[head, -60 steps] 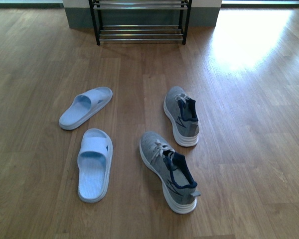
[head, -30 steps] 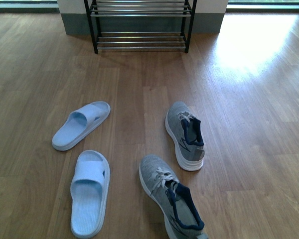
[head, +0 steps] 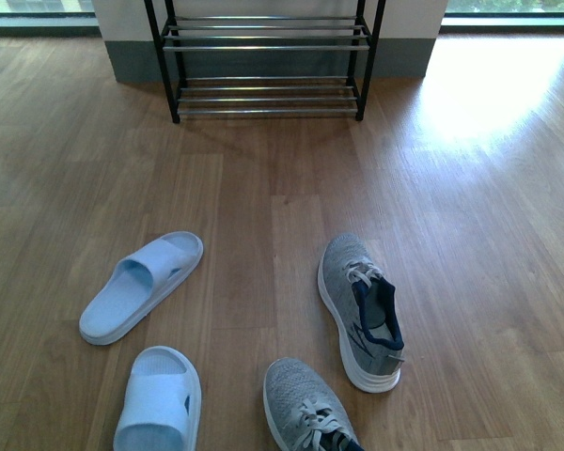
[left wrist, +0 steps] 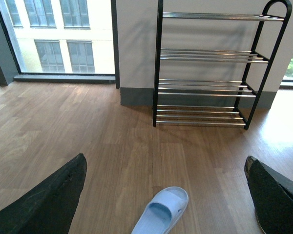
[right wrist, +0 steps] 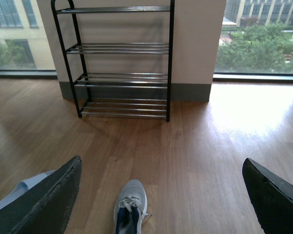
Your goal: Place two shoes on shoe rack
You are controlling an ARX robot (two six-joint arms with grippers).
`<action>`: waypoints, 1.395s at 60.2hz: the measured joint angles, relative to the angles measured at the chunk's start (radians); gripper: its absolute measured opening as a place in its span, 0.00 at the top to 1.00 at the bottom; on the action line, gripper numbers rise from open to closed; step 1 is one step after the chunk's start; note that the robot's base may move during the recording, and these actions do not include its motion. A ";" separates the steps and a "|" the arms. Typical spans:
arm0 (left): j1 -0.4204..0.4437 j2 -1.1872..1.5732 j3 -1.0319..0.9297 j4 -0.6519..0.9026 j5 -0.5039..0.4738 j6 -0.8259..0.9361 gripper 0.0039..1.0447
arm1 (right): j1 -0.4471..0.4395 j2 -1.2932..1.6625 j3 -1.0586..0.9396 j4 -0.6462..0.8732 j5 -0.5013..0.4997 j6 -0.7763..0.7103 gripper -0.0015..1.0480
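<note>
- I see the shoe rack (head: 268, 66) at top centre of the front view, against the wall (head: 409, 19).
- Blue slides (head: 141, 287) lie lower left on the floor (head: 263, 188), grey sneakers (head: 362, 315) lower right, well apart from the rack.
- Left jaws and right jaws both spread wide, empty.

We see a wood-plank floor (head: 254, 216) with a bright sun patch (head: 479, 85), a pale wall (right wrist: 195, 39) (grey skirting (right wrist: 190, 91) along its foot), and tall windows (left wrist: 39, 58) showing buildings (left wrist: 83, 14) and what look like trees (right wrist: 254, 56).
</note>
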 joint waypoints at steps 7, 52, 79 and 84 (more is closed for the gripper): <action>0.000 0.000 0.000 0.000 0.000 0.000 0.09 | -0.015 0.045 0.016 -0.047 -0.052 0.004 0.09; 0.000 0.000 0.000 0.000 0.000 0.000 0.09 | 0.021 2.072 0.652 0.627 -0.067 -0.053 0.09; 0.000 0.000 0.000 0.000 0.000 0.000 0.09 | 0.021 2.526 1.060 0.444 -0.066 -0.058 0.09; 0.000 0.000 0.000 0.000 0.000 0.000 0.09 | 0.021 2.576 1.122 0.402 -0.082 -0.043 0.09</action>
